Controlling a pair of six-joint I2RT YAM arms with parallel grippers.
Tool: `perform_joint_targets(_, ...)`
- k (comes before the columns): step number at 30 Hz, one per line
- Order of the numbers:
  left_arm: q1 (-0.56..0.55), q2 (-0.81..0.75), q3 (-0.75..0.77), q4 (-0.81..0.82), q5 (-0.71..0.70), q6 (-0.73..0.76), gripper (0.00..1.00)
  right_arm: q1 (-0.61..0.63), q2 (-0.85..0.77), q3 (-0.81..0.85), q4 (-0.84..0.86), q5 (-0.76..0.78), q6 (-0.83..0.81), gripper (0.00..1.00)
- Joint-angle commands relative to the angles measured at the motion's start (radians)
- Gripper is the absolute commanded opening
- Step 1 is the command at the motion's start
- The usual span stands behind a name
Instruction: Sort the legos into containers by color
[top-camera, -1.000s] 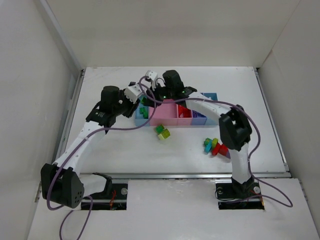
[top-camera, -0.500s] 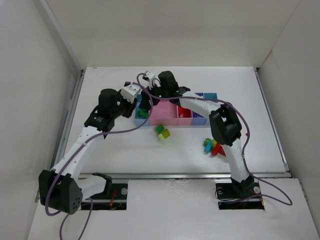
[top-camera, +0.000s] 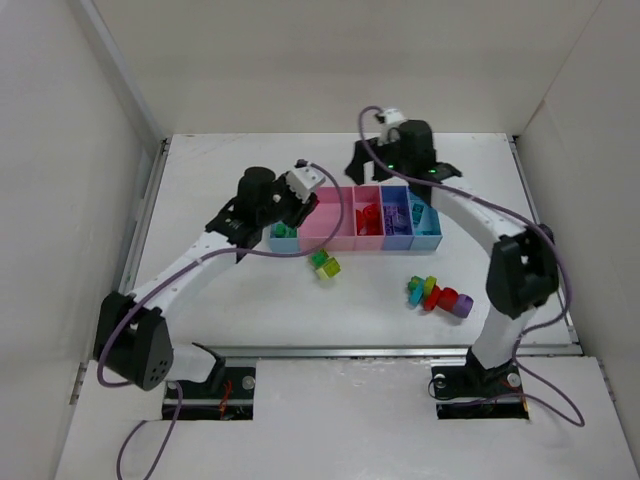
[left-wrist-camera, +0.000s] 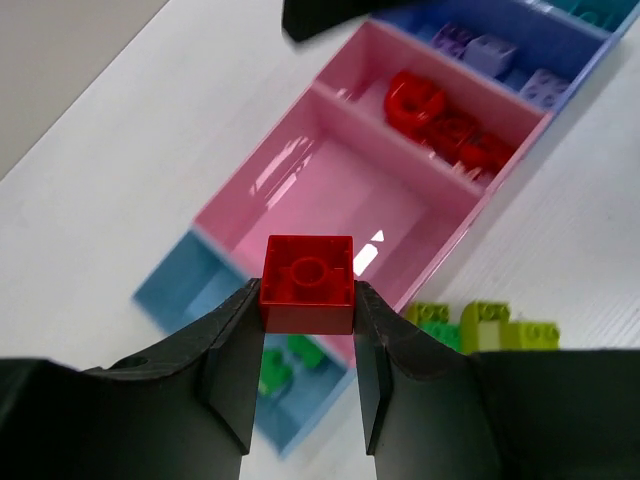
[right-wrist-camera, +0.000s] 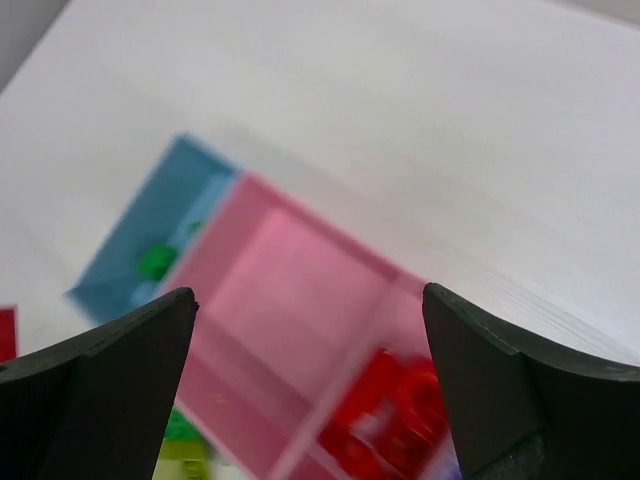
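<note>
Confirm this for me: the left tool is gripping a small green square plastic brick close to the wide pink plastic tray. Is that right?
Not quite: the brick is red, not green. The left wrist view shows the left tool shut on a small red square plastic brick close to the wide pink plastic tray. The rest of your statement holds.

You'll see the pink tray (left-wrist-camera: 340, 200) is glossy plastic (it mirrors the light), the red brick (left-wrist-camera: 307, 283) smooth plastic, your table (left-wrist-camera: 110, 150) matt white.
</note>
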Motion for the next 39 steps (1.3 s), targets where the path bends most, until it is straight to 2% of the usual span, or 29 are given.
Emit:
perform_joint_targets(1, -0.067, 0.087, 0.106, 0.127, 0.041, -0.008, 0.0, -0.111, -0.165, -0.116, 0.043, 0.255, 0.099, 1.0)
perform_joint_targets(5, -0.134, 0.22, 0.176, 0.223, 0.05, -0.031, 0.0, -0.134, -0.343, -0.32, 0.063, 0.438, 0.072, 1.0)
perform_joint_targets(9, -0.196, 0.369, 0.206, 0.375, 0.048, -0.04, 0.05, -0.143, -0.5, -0.441, 0.063, 0.562, 0.059, 1.0)
perform_joint_targets(13, -0.266, 0.438, 0.186, 0.492, 0.014, 0.07, 0.07, -0.152, -0.599, -0.53, 0.072, 0.605, 0.059, 1.0)
perform_joint_targets(19, -0.294, 0.486, 0.176, 0.492, -0.016, 0.082, 0.15, -0.152, -0.693, -0.596, 0.072, 0.605, 0.059, 1.0)
perform_joint_targets(22, -0.303, 0.486, 0.155, 0.503, -0.03, 0.082, 0.47, -0.152, -0.706, -0.607, 0.072, 0.581, 0.037, 1.0)
perform_joint_targets(25, -0.314, 0.486, 0.146, 0.503, -0.019, 0.102, 0.74, -0.152, -0.716, -0.607, 0.072, 0.553, 0.017, 1.0)
perform_joint_targets(27, -0.314, 0.475, 0.164, 0.455, -0.019, 0.102, 0.8, -0.152, -0.716, -0.607, 0.072, 0.539, 0.007, 1.0)
perform_joint_targets(29, -0.314, 0.464, 0.184, 0.402, -0.03, 0.112, 0.81, -0.14, -0.716, -0.607, 0.072, 0.53, -0.002, 1.0)
perform_joint_targets(30, -0.314, 0.455, 0.198, 0.318, -0.03, 0.122, 0.81, -0.128, -0.725, -0.607, 0.072, 0.53, -0.002, 1.0)
perform_joint_targets(32, -0.288, 0.432, 0.256, 0.192, 0.019, 0.166, 0.74, -0.104, -0.725, -0.598, 0.072, 0.53, -0.014, 1.0)
perform_joint_targets(33, -0.279, 0.411, 0.279, 0.115, 0.052, 0.199, 0.66, -0.093, -0.725, -0.598, 0.072, 0.53, -0.026, 1.0)
perform_joint_targets(34, -0.27, 0.4, 0.302, -0.045, 0.083, 0.234, 0.64, -0.083, -0.735, -0.598, 0.072, 0.542, -0.027, 1.0)
perform_joint_targets(37, -0.247, 0.334, 0.334, -0.306, 0.122, 0.393, 0.62, -0.04, -0.735, -0.589, 0.072, 0.564, -0.046, 1.0)
perform_joint_targets(39, -0.247, 0.293, 0.286, -0.387, 0.108, 0.481, 0.62, -0.022, -0.735, -0.589, 0.072, 0.573, -0.046, 1.0)
